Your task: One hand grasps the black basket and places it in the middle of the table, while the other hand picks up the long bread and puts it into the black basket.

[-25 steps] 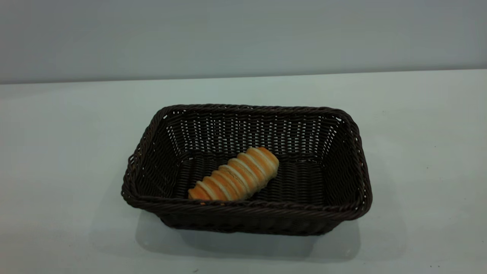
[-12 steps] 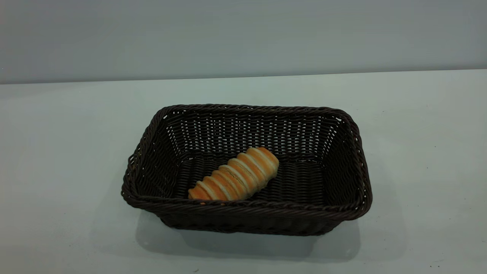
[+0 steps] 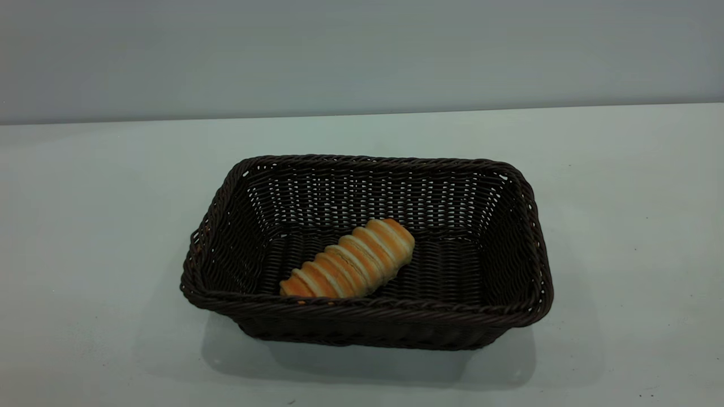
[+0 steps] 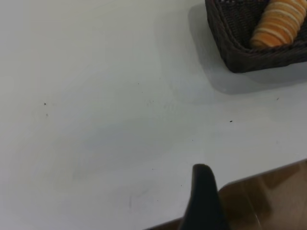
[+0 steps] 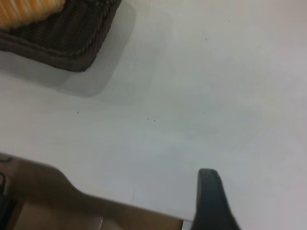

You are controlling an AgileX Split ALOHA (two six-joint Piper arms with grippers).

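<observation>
The black basket (image 3: pixel 367 308) stands in the middle of the white table (image 3: pixel 90 226). The long bread (image 3: pixel 350 260) lies slantwise on its floor, one end against the near wall. Neither arm shows in the exterior view. In the left wrist view only a black piece of the left gripper (image 4: pixel 204 201) shows, over the table's edge and far from a corner of the basket (image 4: pixel 240 52) with the bread (image 4: pixel 280 24) in it. In the right wrist view a black piece of the right gripper (image 5: pixel 211 201) shows, likewise far from the basket (image 5: pixel 67 43) and bread (image 5: pixel 29 10).
A plain grey wall stands behind the table. The table's edge and the brown floor (image 4: pixel 268 196) beyond it show in the left wrist view, and the floor (image 5: pixel 48 196) also shows in the right wrist view. A few tiny dark specks dot the tabletop.
</observation>
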